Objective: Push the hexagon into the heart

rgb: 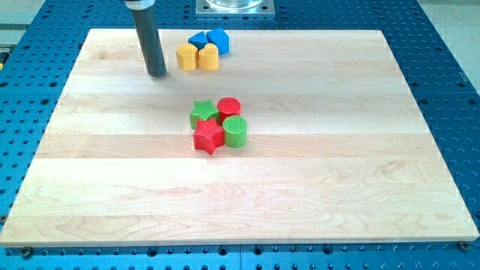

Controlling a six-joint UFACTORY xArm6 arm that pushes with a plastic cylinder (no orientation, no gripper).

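Observation:
A yellow hexagon block [186, 57] lies near the view's top, left of centre. A yellow heart block [209, 58] sits right beside it on its right, touching or nearly touching. My tip [156, 74] rests on the board just to the left of the hexagon, a small gap away. The dark rod rises from it out of the view's top.
Two blue blocks [198, 39] [218, 40] sit just above the yellow pair. A cluster lies mid-board: a green star [203, 113], a red cylinder [229, 108], a green cylinder [235, 131] and a red star [209, 138]. The wooden board [337, 187] lies on a blue perforated table.

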